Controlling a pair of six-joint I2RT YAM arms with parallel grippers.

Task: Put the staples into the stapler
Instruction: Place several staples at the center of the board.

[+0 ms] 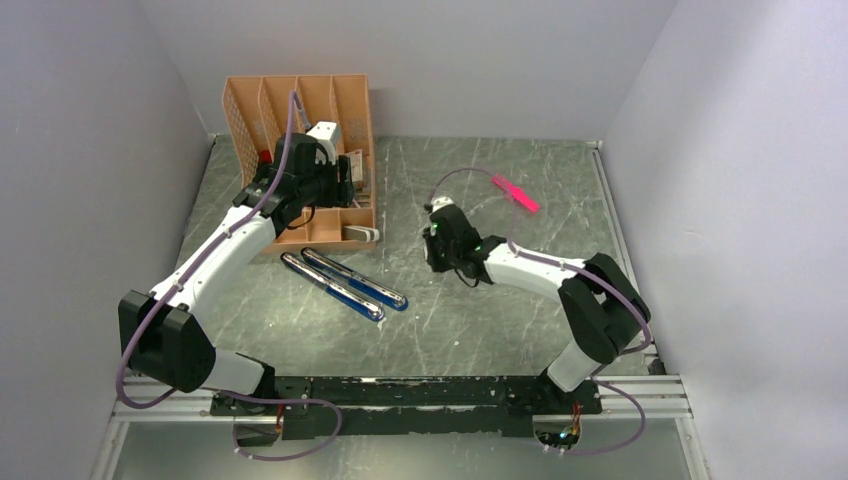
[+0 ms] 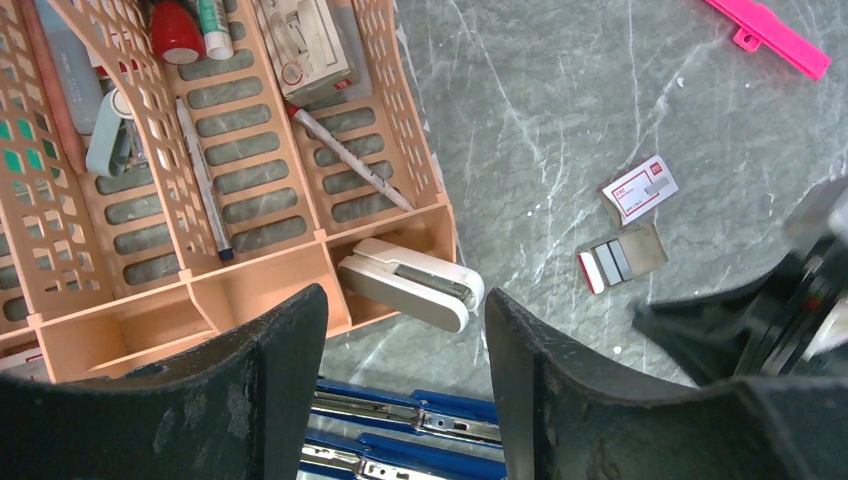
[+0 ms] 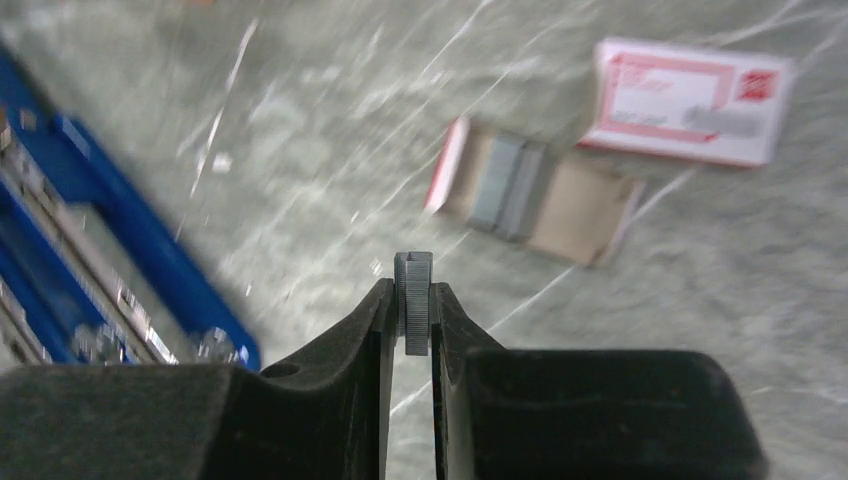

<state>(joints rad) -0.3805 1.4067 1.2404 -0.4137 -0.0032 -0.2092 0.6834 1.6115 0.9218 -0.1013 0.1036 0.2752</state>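
Observation:
A blue stapler [image 1: 345,284] lies opened flat on the table, its metal channel facing up [image 2: 420,415] [image 3: 90,250]. My right gripper [image 3: 412,305] is shut on a short grey strip of staples [image 3: 413,272], held above the table to the right of the stapler [image 1: 437,255]. More staples lie in the open box tray [image 3: 510,185] [image 2: 620,258], with the pink-and-white box sleeve [image 3: 690,100] beside it. My left gripper [image 2: 405,310] hangs open and empty over the organizer's front edge [image 1: 350,180], above the stapler's far end.
An orange desk organizer [image 1: 300,110] with pens and other items stands at the back left. A small white stapler [image 2: 410,283] rests in its front compartment. A bright pink plastic stick [image 1: 515,193] lies at the back right. Grey walls close in three sides.

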